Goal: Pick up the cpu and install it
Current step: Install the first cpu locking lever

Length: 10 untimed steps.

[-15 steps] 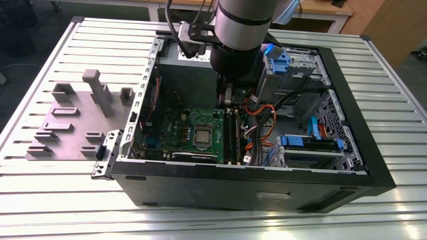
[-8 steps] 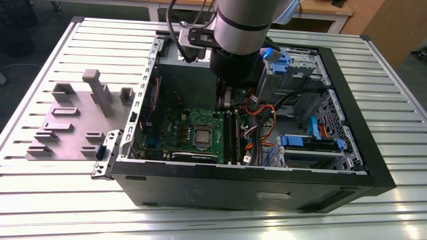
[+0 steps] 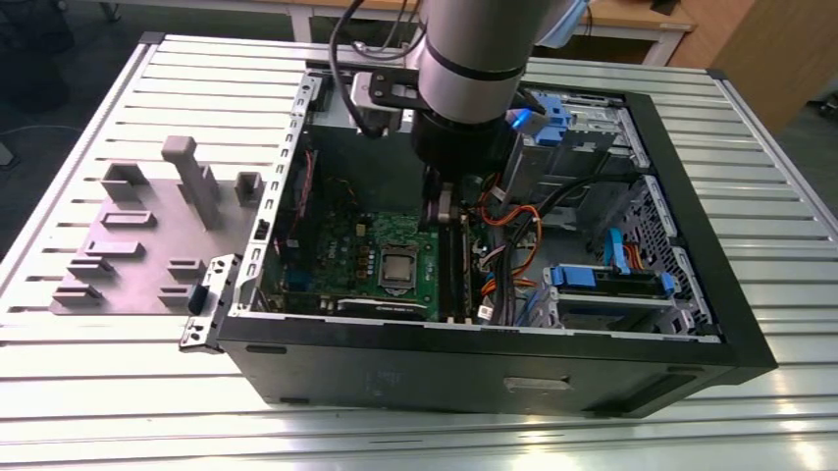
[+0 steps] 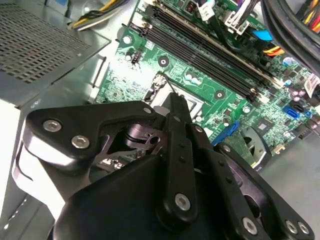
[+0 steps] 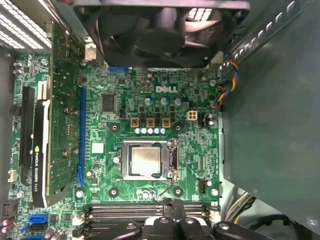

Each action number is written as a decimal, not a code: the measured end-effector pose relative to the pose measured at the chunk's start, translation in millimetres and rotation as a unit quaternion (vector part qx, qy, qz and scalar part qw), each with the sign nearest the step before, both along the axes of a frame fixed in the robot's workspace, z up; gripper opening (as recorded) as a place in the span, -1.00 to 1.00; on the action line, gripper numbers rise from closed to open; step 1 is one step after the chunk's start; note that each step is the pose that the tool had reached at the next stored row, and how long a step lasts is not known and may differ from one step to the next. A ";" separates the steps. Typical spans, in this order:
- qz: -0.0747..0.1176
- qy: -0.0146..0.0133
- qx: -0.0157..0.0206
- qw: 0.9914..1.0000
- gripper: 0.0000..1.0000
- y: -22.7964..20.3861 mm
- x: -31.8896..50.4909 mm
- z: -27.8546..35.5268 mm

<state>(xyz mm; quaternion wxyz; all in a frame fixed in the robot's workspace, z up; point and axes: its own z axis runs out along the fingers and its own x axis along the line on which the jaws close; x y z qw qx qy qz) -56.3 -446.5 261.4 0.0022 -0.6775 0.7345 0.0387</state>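
Claw (image 4: 172, 107) closed, empty, above cpu (image 5: 147, 160) seated in socket (image 5: 172, 161).

Even overhead light, with glare streaking the ribbed table (image 3: 550, 432) at the exterior view's lower edge. The case (image 3: 497, 373) interior sits in shadow. In the second wrist view, the near black gripper (image 4: 172, 107) body is sharp.

The motherboard (image 5: 150, 145) is bright green, and the cpu (image 5: 146, 161) in its socket is dull silver-grey. The computer case (image 3: 485, 368) is black, the end effector (image 4: 172, 150) matte black, the ribbed counter (image 3: 131, 392) pale silver, and the tray (image 3: 144, 245) grey.
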 end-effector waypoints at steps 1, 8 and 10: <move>0.000 0.000 0.000 1.000 -0.79 -1.4 -0.1 -0.4; 0.000 0.000 0.000 1.000 -0.79 -2.9 -0.5 -10.2; 0.000 0.001 0.000 1.000 -0.79 -2.9 -0.7 -13.8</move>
